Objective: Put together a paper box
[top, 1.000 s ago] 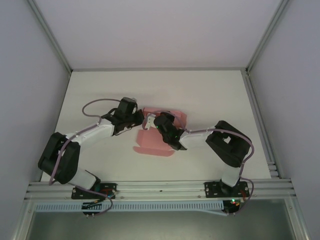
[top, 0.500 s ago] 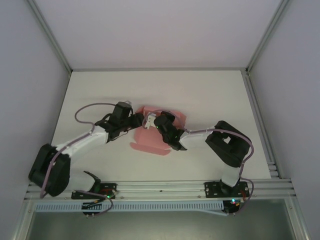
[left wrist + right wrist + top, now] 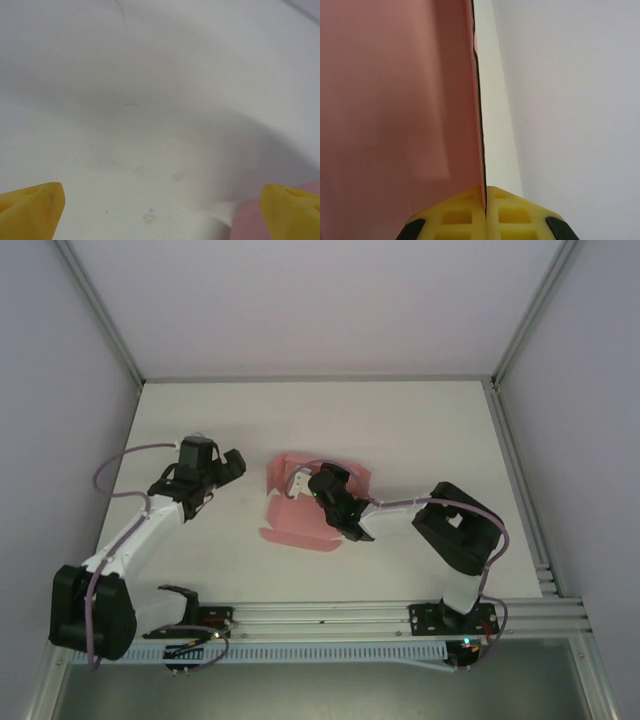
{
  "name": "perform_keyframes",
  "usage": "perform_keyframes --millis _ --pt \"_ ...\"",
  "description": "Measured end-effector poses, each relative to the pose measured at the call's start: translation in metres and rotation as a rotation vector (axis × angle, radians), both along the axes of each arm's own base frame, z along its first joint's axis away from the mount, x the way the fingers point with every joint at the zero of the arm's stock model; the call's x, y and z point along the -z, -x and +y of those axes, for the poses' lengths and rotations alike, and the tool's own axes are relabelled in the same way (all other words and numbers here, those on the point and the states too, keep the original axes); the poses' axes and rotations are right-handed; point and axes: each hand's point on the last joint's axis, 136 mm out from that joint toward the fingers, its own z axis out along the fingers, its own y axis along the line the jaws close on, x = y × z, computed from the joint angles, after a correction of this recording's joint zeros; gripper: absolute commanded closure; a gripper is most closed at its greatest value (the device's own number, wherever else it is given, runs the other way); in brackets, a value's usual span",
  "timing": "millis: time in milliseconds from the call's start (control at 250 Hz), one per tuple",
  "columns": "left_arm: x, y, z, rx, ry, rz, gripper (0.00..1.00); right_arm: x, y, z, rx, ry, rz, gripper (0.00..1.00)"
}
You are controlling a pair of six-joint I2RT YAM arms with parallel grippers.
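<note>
The paper box (image 3: 298,532) lies in the middle of the table (image 3: 420,430), partly folded, its near flap flat and running left to right. The right gripper (image 3: 302,483) is on it — its fingers (image 3: 455,217) pressed together on the thin edge of an upright pink panel. The left gripper (image 3: 230,463) stands apart to the left of the card, jaws wide with nothing between them; a pink corner shows beside one fingertip (image 3: 292,210). The right arm hides the box's middle — how the far flaps lie I cannot tell
</note>
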Motion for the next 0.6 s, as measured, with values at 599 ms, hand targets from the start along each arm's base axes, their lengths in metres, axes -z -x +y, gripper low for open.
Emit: perform_keyframes --millis 599 --pt "0.053 -0.007 -0.122 0.647 0.007 0.082 0.20 0.001 0.000 0.000 -0.003 0.002 0.006 1.00"
